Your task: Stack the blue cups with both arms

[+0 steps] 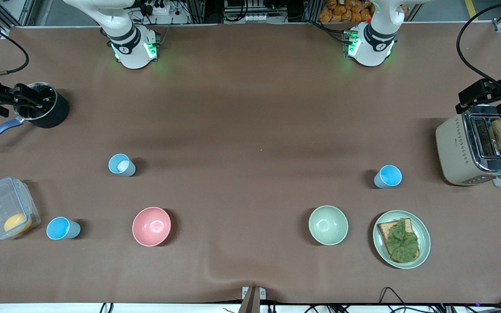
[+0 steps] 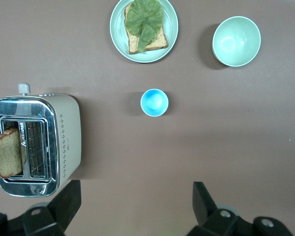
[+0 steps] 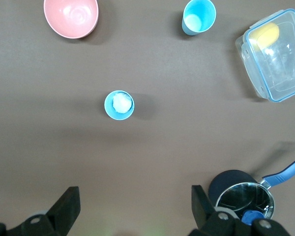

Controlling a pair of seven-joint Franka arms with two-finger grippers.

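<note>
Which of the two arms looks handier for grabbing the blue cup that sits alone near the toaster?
The left arm. Its open gripper hangs over that end of the table, with the blue cup and the toaster below it. The right gripper is over the saucepan end.

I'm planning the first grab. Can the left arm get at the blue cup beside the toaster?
Probably yes: the blue cup stands upright and alone on bare table, and the open left gripper hangs above and to one side of it.

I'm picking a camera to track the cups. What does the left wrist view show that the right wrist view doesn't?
Left wrist only: one blue cup, the toaster, the plate with toast and the green bowl. Right wrist only: two blue cups, the pink bowl, the container and the pot. Both share the brown table and open jaws.
</note>
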